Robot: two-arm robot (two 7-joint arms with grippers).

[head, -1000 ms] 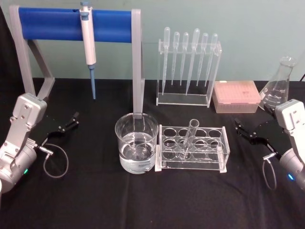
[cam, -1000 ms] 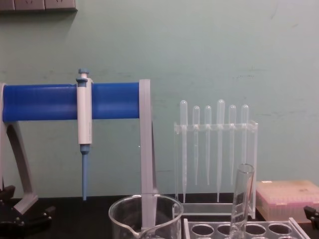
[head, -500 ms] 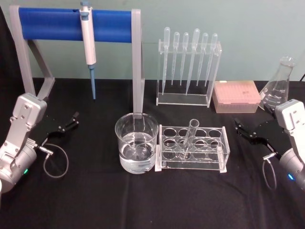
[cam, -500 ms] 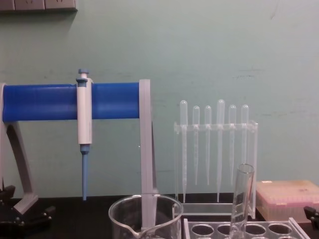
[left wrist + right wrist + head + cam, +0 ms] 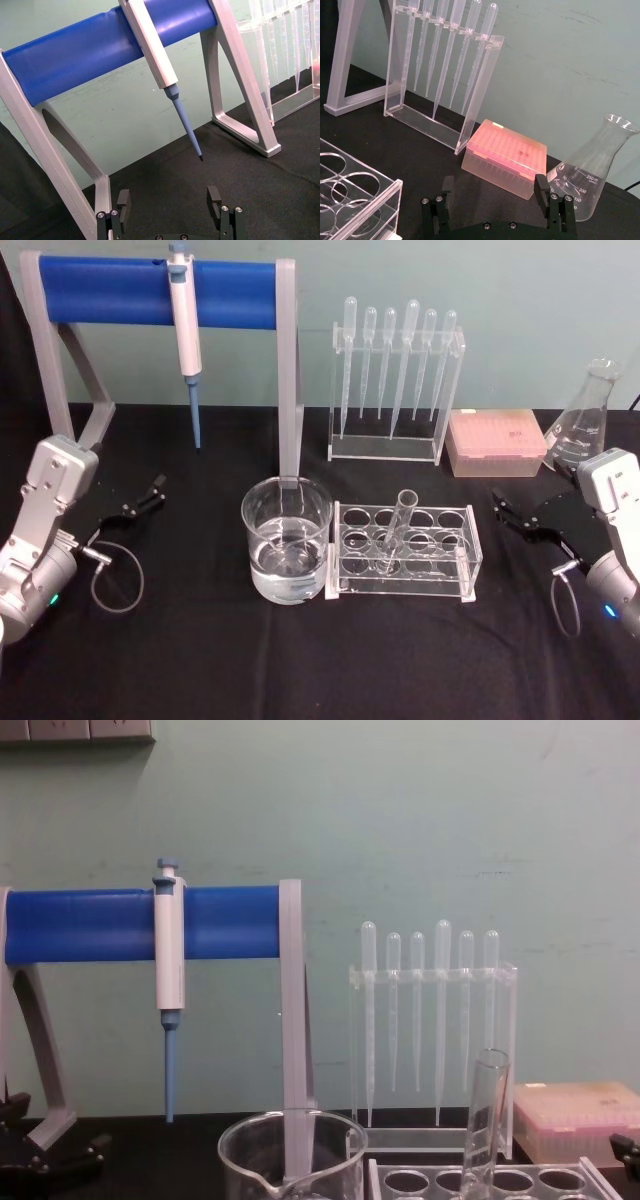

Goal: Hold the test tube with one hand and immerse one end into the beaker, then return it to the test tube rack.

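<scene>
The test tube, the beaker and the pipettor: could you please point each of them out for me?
test tube [image 5: 397,530], head view, midway along the glass
beaker [image 5: 286,578], head view, front wall
pipettor [image 5: 185,332], head view, white body

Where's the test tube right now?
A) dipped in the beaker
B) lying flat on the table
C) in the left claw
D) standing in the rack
D: the test tube leans in a hole of the rack, beside the beaker; the left claw and the right claw sit open and empty, far out to either side.
</scene>
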